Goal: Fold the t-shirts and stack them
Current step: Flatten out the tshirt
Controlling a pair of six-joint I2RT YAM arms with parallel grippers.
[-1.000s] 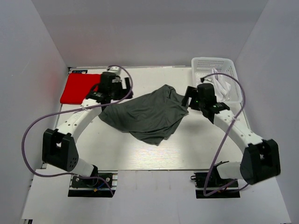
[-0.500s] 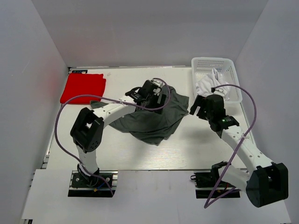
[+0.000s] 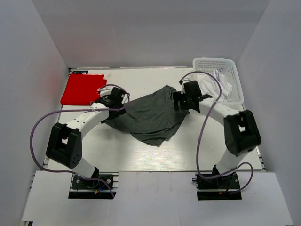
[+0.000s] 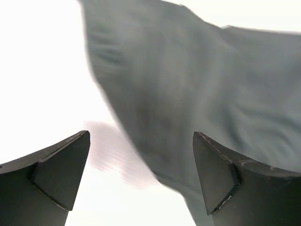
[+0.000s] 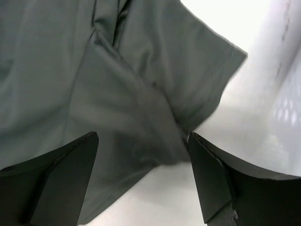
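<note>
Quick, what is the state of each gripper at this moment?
Left gripper: open, holding nothing, over the grey t-shirt.
Right gripper: open, holding nothing, over the grey t-shirt.

A robot lab's test cell — bare pale panels [image 3: 141, 33] box in a white surface [image 3: 188, 150], with the cabled left arm [image 3: 83, 120] and right arm [image 3: 218, 109] bolted down.

Count on the table:

- T-shirts: three. One dark grey t-shirt [image 3: 150, 115] lies left of the basket [image 3: 214, 60], one red t-shirt [image 3: 82, 88] lies far left of the basket, and one white t-shirt [image 3: 222, 84] is inside it.
- Baskets: one.
- Robot arms: two, a left arm [image 3: 87, 117] and a right arm [image 3: 221, 110].
</note>
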